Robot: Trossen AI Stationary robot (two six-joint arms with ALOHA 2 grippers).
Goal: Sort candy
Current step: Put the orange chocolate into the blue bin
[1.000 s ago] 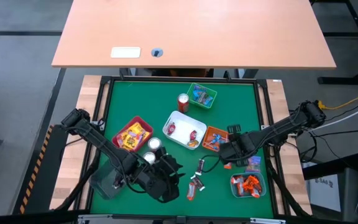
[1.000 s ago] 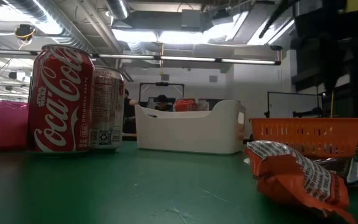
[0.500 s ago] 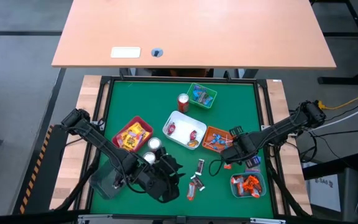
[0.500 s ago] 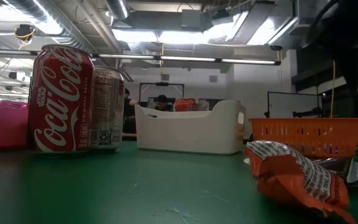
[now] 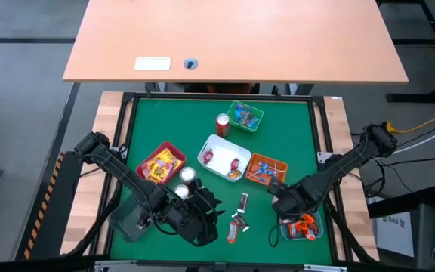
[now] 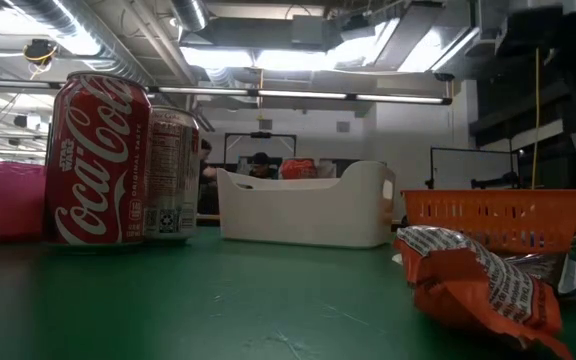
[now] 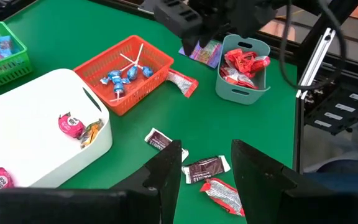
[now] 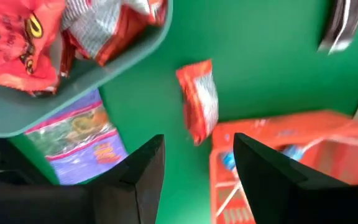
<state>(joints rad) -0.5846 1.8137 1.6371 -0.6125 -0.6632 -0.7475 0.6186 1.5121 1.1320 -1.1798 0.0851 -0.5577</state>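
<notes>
Loose candy lies on the green mat: two dark bars (image 7: 207,167) (image 7: 160,140), a red packet (image 7: 222,193), an orange-red packet (image 8: 197,99) and a purple packet (image 8: 79,134). My left gripper (image 7: 207,171) hovers open near the table's front edge, slanting down toward the dark bars, with nothing between its fingers. My right gripper (image 8: 197,168) points down, open and empty, above the orange-red packet, between the orange tray (image 5: 264,168) and the teal tray (image 5: 302,224). In the high view it (image 5: 284,198) covers that packet.
The red tray (image 5: 161,162) holds yellow packets, the white tray (image 5: 223,157) a few sweets, the green tray (image 5: 245,115) blue ones. Lollipops fill the orange tray, red packets the teal one. Three red cans (image 5: 184,183) stand about.
My right gripper has moved toward the table's near edge, from beside the orange tray to a spot by the teal tray, and has rolled about its own axis while pointing down. The candy and my left arm have stayed put.
</notes>
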